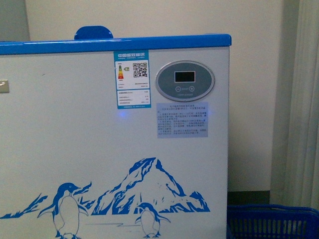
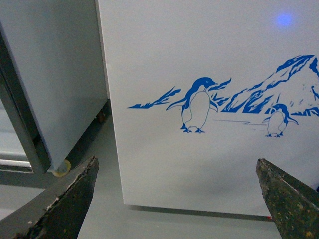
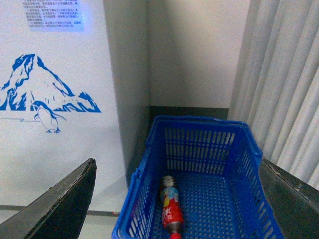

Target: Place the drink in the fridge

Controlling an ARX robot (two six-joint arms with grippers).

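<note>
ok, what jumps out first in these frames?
The white fridge with blue penguin-and-mountain graphic fills the front view. In the right wrist view, the drink lies on its side in a blue basket beside the fridge. Left gripper and right gripper both hang open, empty.

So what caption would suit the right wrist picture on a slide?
Open right claw facing a blue basket where the drink lies on its side, beside the white fridge.

Fridge (image 1: 75, 149) front: white, smooth, bit shiny, prob. painted metal. Top rim (image 1: 149, 44): glossy blue plastic. Stickers (image 1: 132, 79): paper. Blue basket (image 3: 199, 149): plastic w/ holes. Drink (image 3: 171, 209): plastic bottle, shiny label. Left gripper (image 2: 175, 162) fingers (image 2: 70, 204): dark, rough, scratched.
</note>
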